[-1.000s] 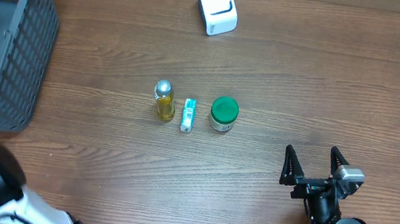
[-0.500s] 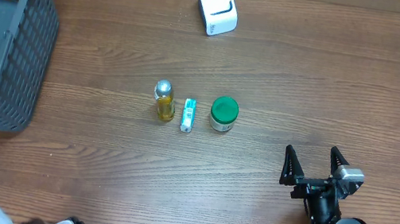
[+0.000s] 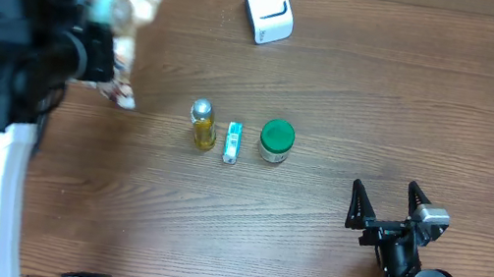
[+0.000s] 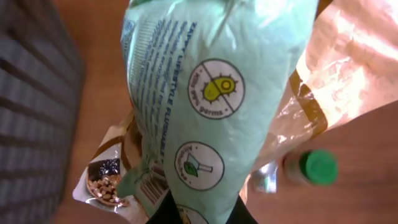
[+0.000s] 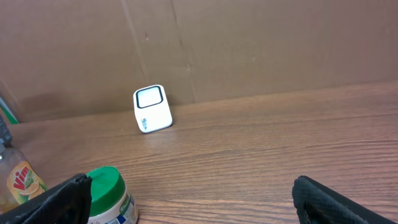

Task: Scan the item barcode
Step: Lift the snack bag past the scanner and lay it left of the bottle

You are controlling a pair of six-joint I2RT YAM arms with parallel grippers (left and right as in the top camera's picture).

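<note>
Left pincer clamps shut on one end of a mint-green pack of wipes, held aloft beside the basket — a light, crinkly, slippery film bag, probably best pinched at a flat seam so the printed back pulls taut. Right pincer rests spread wide, empty. On the tabletop: one scanner, one bottle, one small teal box, one green-lidded jar — plus the wipes and a snack pouch in hand.
</note>
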